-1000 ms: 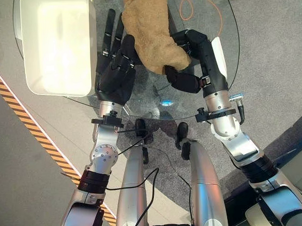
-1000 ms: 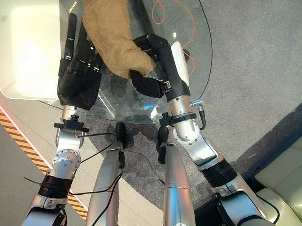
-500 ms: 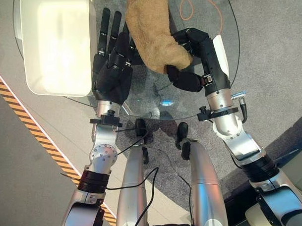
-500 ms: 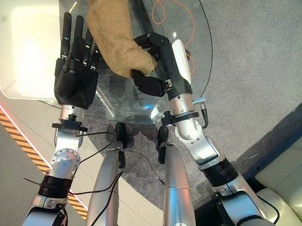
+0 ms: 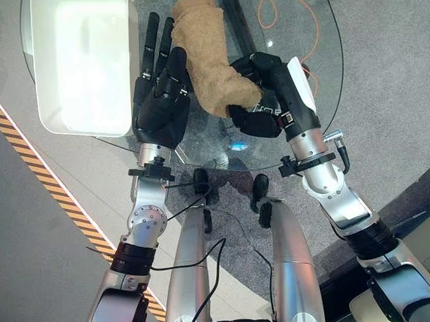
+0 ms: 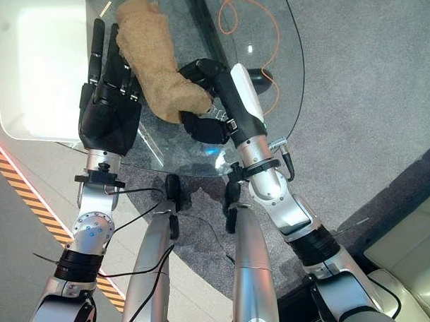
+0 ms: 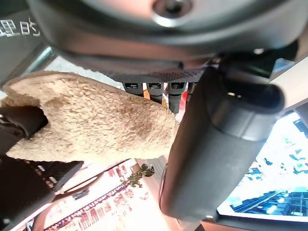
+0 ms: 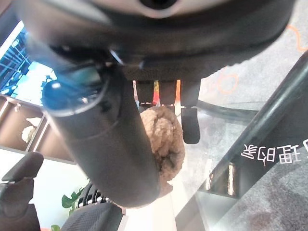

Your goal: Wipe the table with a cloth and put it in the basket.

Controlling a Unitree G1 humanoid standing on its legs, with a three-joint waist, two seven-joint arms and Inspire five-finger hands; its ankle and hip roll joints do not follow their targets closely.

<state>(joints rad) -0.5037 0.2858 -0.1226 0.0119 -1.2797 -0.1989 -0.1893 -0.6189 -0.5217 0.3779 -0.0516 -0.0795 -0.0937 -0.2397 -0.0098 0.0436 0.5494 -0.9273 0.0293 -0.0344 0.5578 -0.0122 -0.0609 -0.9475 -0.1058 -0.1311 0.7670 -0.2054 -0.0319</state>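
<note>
Left eye view: my right hand (image 5: 259,96) is curled around the near end of the tan fleece cloth (image 5: 208,59), thumb under it, fingers wrapped over the top. The cloth is held up above the round glass table (image 5: 306,30), running away from me between both hands. Its far end is loose in the air above the glass, just right of my left fingertips.

My left hand (image 5: 160,99) is raised above the glass just left of the cloth, fingers straight and extended, holding nothing. In the head views its inner edge looks to be touching the cloth's side; I can't confirm contact.

Left wrist view: the cloth (image 7: 91,120) shows past my own thumb, with the dark fingers of the other hand at its end. Right wrist view: a bunched tan lump of cloth (image 8: 166,139) is pinched against my thumb (image 8: 110,139), so the grip reads as firm.

White rectangular basket (image 5: 81,63) stands on the table's left part, just left of my left hand, apart from the cloth. An orange cable (image 5: 280,10) loops under the glass at the far right.
</note>
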